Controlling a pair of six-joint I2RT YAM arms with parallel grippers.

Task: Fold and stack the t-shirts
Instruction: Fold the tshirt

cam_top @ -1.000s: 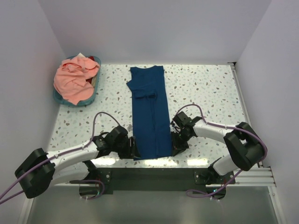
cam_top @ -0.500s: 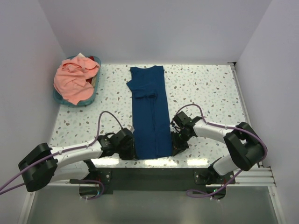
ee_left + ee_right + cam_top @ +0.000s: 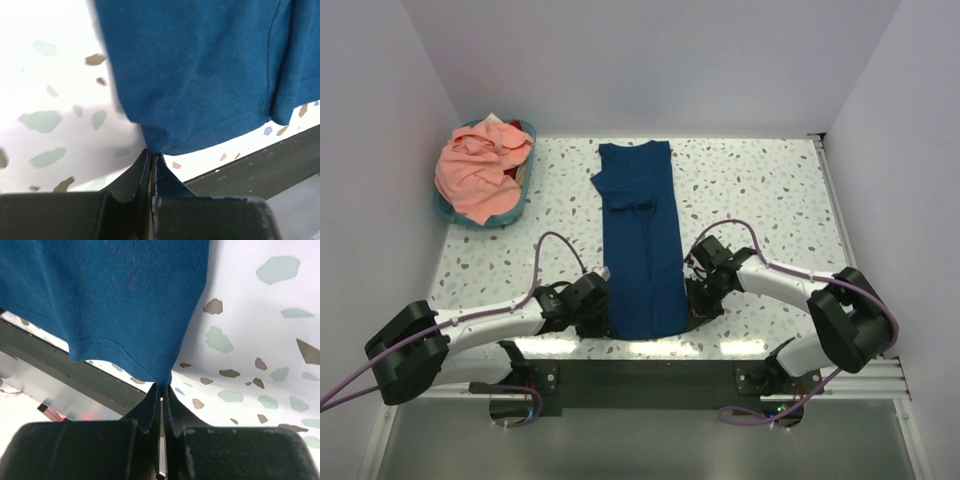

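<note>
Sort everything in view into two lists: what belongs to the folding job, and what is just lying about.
Job in hand:
navy t-shirt, laid out lengthwise
salmon-pink t-shirt, crumpled
left end effector and right end effector, each shut on a near corner of the navy one

Lying about:
teal basket
speckled table

Left pincer (image 3: 151, 155), right pincer (image 3: 161, 386) now tight on t-shirt (image 3: 640, 240) hem

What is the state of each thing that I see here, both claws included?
navy t-shirt: folded into a long strip, lying flat, near corners pinched.
teal basket: upright, filled with clothes.
salmon-pink t-shirt: crumpled, heaped in the teal basket.
left claw: shut on a navy t-shirt corner.
right claw: shut on the other corner.
</note>
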